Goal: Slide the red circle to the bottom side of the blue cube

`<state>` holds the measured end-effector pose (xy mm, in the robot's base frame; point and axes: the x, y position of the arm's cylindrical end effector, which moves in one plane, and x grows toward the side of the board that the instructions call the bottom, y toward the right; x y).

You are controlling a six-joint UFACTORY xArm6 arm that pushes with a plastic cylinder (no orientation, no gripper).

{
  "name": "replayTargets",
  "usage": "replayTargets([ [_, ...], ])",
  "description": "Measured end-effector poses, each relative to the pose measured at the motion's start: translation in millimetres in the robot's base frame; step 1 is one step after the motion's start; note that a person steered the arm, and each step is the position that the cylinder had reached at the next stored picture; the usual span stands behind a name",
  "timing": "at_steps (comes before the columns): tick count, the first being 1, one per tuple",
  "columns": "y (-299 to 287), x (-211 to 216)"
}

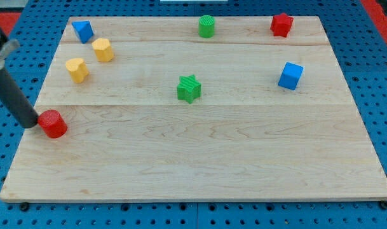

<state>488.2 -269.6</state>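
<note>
The red circle [53,123] lies near the left edge of the wooden board [199,159]. My tip [32,123] is just to the left of the red circle, touching or almost touching it. The dark rod slants up toward the view's top left. The blue cube [290,76] stands at the right of the board, far from the red circle.
A green star [189,88] sits mid-board. A green cylinder [207,26] and a red star [281,24] are along the top edge. A blue block [83,30] and two yellow blocks [103,49] [77,69] are at the top left.
</note>
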Motion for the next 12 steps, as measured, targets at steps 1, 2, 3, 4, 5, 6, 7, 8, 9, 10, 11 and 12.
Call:
replayTargets([
  [1,53,0],
  [2,105,0],
  [3,162,2],
  [4,215,8],
  [5,244,18],
  [6,202,32],
  [7,176,42],
  [8,131,58],
  [9,116,83],
  [10,154,78],
  [11,204,75],
  [12,249,74],
])
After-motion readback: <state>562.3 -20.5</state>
